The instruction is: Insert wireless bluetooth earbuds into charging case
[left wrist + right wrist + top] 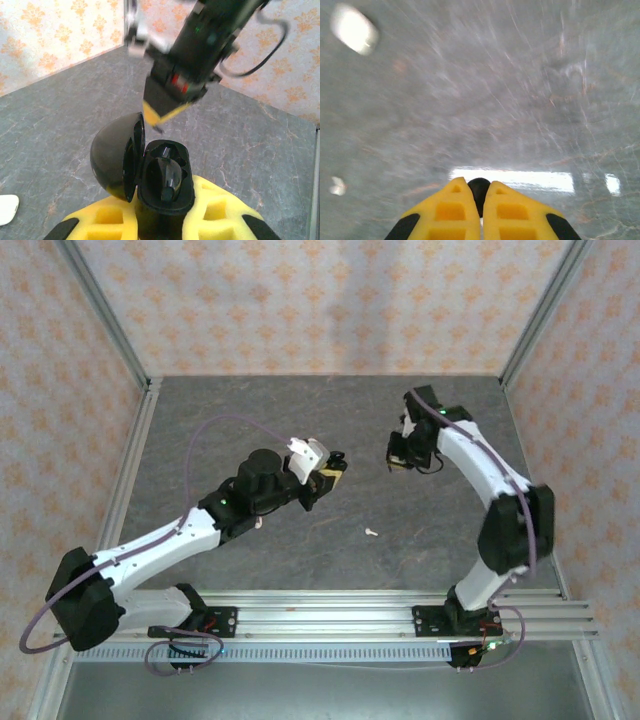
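The charging case [165, 182] is black, not white. Its domed lid [112, 157] is swung open to the left, and one black earbud [167, 177] sits in its well. My left gripper [162, 222] is shut on the case, held above the table [335, 465]. My right gripper [480, 195] is shut on a second small black earbud [479, 187] that peeks out between its yellow pads. In the left wrist view, the right gripper [159, 117] hangs just above and behind the open case; in the top view, the right gripper [398, 462] hangs a little apart from it.
A small white piece [371, 533] lies on the grey table between the arms. The left wrist view catches a white rounded object [7, 209] at its lower left edge. In the blurred right wrist view, a white oval [354, 28] and a white speck [338, 185] lie on the table.
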Robot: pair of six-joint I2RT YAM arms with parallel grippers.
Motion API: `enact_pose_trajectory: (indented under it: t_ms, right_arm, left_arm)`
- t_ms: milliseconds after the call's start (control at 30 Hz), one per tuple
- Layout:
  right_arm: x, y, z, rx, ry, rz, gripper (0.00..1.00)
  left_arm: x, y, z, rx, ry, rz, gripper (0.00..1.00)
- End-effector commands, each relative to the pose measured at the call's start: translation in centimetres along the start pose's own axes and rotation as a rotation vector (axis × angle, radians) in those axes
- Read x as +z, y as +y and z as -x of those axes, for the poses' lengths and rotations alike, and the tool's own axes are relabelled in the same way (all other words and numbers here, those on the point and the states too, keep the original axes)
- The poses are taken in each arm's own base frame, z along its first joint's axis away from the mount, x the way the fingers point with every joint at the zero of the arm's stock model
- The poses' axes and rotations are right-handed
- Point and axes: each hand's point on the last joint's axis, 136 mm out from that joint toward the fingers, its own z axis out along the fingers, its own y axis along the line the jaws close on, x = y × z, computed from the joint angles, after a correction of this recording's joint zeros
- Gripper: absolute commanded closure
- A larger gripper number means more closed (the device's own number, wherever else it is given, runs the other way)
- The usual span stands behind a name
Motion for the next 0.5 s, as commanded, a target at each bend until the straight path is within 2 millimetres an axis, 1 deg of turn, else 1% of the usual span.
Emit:
enact_pose_trajectory:
  t_ms: [0,67,133,267,367,467]
  right_arm:
    - [-5.0,2.8,2.4,0.039,-0.215,0.127,0.94]
    - [-8.0,4.3,3.1,0.043,-0.314,0.215,0.94]
    - [-10.6,6.0,3.4,0.031,-0.38,0.307,0.94]
    - [-15.4,9.4,2.9,-0.032,-0.464,0.508,0.94]
    - [-18.4,11.3,1.9,-0.094,-0.532,0.616,0.94]
    - [-20.0,12.9,0.5,-0.158,-0.563,0.692,0.93]
  left_arm:
    - [0.1,-1.1,4.5,0.006,-0.127,-0.042,1.0]
    - [0.3,-1.3,5.4,0.005,-0.148,-0.056,1.0]
    - [0.5,-1.6,6.1,0.0,-0.162,-0.075,1.0]
    - [0.5,-2.2,7.7,-0.017,-0.201,-0.106,1.0]
    - [0.4,-2.3,8.5,-0.022,-0.222,-0.115,1.0]
    - [0.2,-2.4,9.0,-0.034,-0.24,-0.12,1.0]
